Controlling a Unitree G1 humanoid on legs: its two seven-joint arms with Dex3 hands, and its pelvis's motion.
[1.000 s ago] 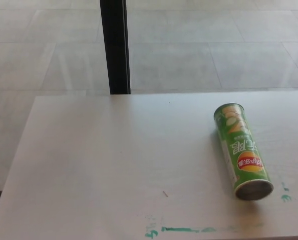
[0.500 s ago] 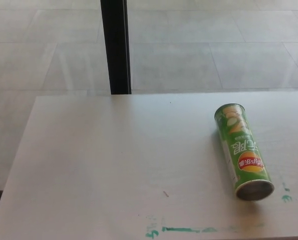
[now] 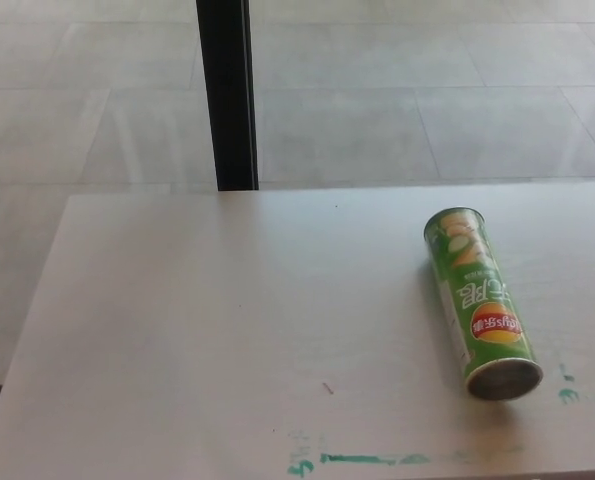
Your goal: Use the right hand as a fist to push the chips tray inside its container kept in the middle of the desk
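— Desk [image 3: 197, 330] and tiled floor [image 3: 377, 110] shifted slightly; did the green chips can [image 3: 481, 303] move?
— No, only the camera. It lies on its side, right of centre. Neither hand shows, so the push hasn't begun.

No robot arm, no hand, no body part in view

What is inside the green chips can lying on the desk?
The chips can lies on its side on the desk. Its near end looks grey and flat; whether a tray sits inside cannot be told. No tray sticks out.
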